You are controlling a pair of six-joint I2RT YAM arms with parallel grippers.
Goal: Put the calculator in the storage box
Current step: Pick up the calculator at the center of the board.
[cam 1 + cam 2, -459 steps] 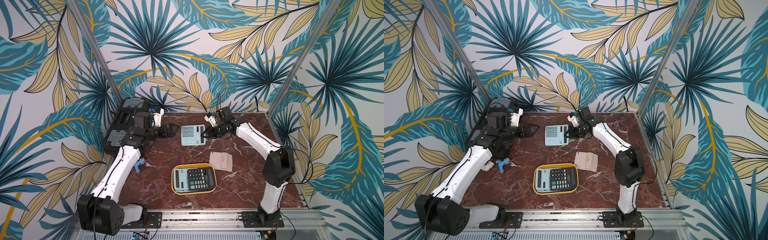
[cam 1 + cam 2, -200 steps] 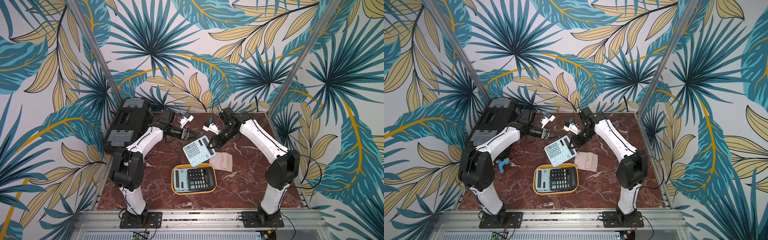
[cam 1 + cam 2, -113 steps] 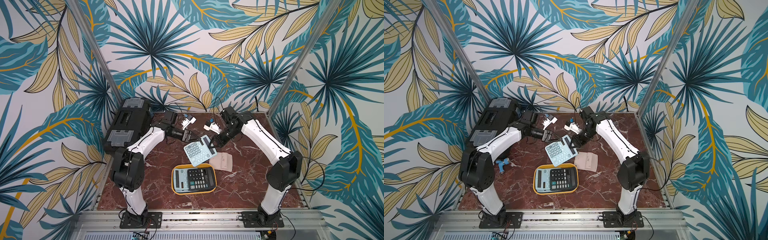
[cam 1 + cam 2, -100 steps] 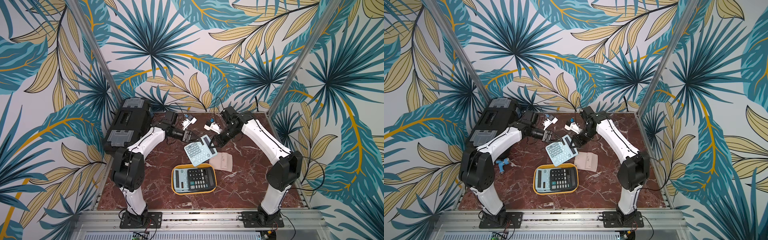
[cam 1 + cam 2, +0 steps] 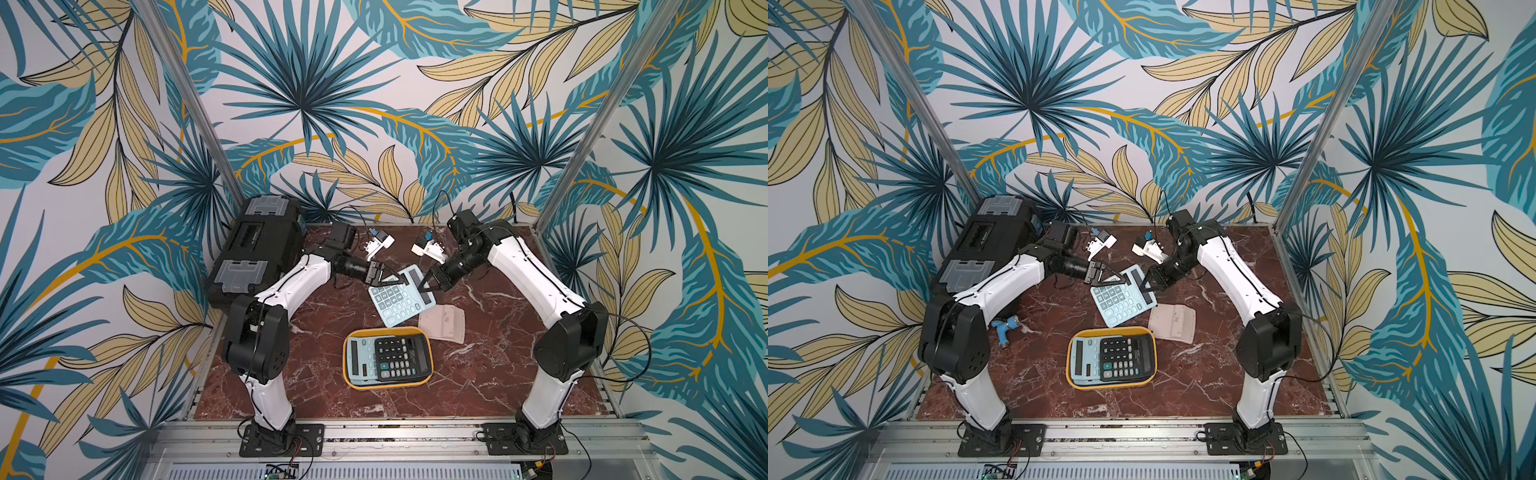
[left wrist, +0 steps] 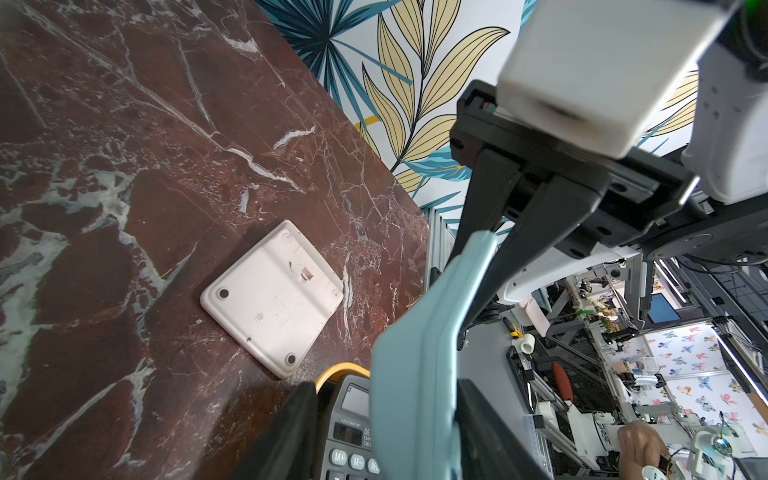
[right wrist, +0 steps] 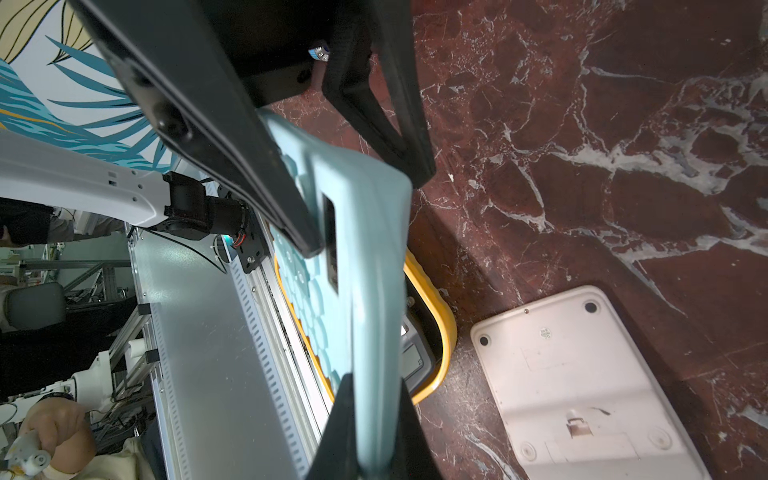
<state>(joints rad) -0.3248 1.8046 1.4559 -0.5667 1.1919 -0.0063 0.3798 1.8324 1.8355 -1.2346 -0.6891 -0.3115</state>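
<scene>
right jaws tight on smooth pale-blue rectangular calculator (image 5: 398, 296), left jaws astride

looks like a robotics lab: leaf-print panels (image 5: 299, 104) boxing in a marble-look desk (image 5: 478, 395), white arms (image 5: 536, 282) bolted to an aluminium rail (image 5: 399, 432), a butterfly-print cell (image 6: 690, 361) beyond.
</scene>
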